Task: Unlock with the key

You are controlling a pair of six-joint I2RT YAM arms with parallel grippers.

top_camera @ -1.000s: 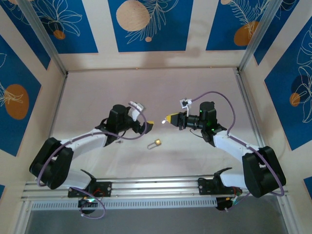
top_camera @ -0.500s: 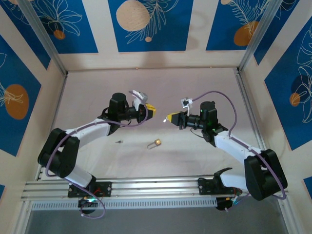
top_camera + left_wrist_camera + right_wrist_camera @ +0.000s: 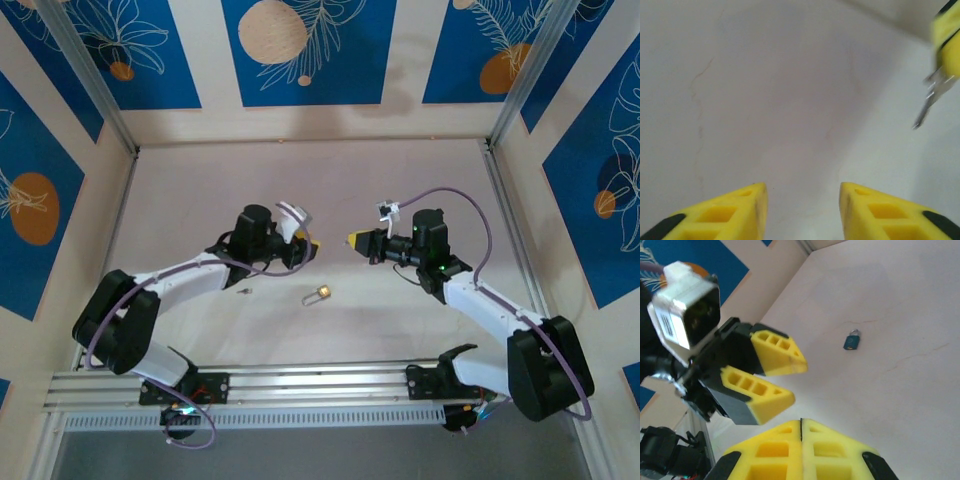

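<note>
A small padlock (image 3: pixel 320 293) lies on the pale table, just nearer than the gap between the two grippers; in the right wrist view the padlock (image 3: pixel 852 341) lies alone, well clear of both grippers. My right gripper (image 3: pixel 352 240) is shut, its yellow fingertips (image 3: pixel 801 425) pressed together. From them a thin metal key (image 3: pixel 927 102) sticks out, at the top right of the left wrist view. My left gripper (image 3: pixel 308 248) faces it from a short distance, raised off the table. Its jaws (image 3: pixel 802 192) are apart with nothing between them.
A tiny dark object (image 3: pixel 243 291) lies on the table under the left forearm. Patterned walls and metal posts (image 3: pixel 110 115) close in the back and sides. A metal rail (image 3: pixel 320 380) runs along the near edge.
The left gripper moved slightly toward the right gripper, narrowing its jaws. The tiny dark object is now uncovered. The right arm barely moved.
</note>
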